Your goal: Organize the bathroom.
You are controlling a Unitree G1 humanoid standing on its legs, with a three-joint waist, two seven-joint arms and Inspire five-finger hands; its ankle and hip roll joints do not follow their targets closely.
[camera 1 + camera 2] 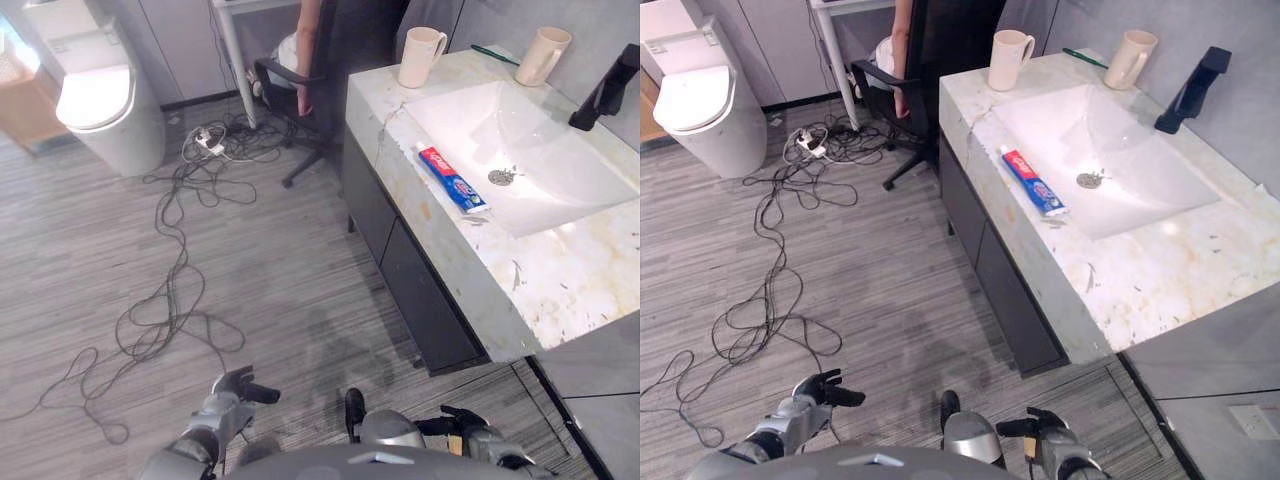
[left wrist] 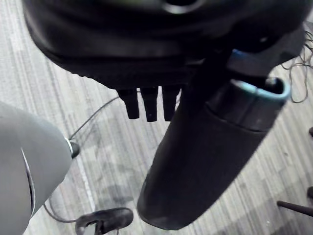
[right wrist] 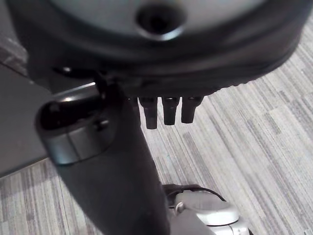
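Note:
A red, white and blue toothpaste tube [image 1: 452, 178] lies on the marble counter [image 1: 560, 280] at the near rim of the white sink [image 1: 540, 150]. Two cream mugs [image 1: 420, 57] [image 1: 541, 55] stand upright at the counter's back, with a green toothbrush [image 1: 495, 54] lying between them. Down by the floor, far from the counter, my left hand [image 1: 235, 392] hangs open and holds nothing. My right hand [image 1: 462, 425] hangs low near the dark cabinet, open as well. In the wrist views both hands' fingers [image 2: 149, 105] [image 3: 168, 110] point straight over bare floor.
A black faucet [image 1: 605, 90] rises at the sink's far side. A dark cabinet [image 1: 410, 270] fills the space under the counter. A white toilet [image 1: 95, 100] stands at the back left. Cables [image 1: 170, 290] trail over the wood floor. A person sits in a black chair [image 1: 310, 70].

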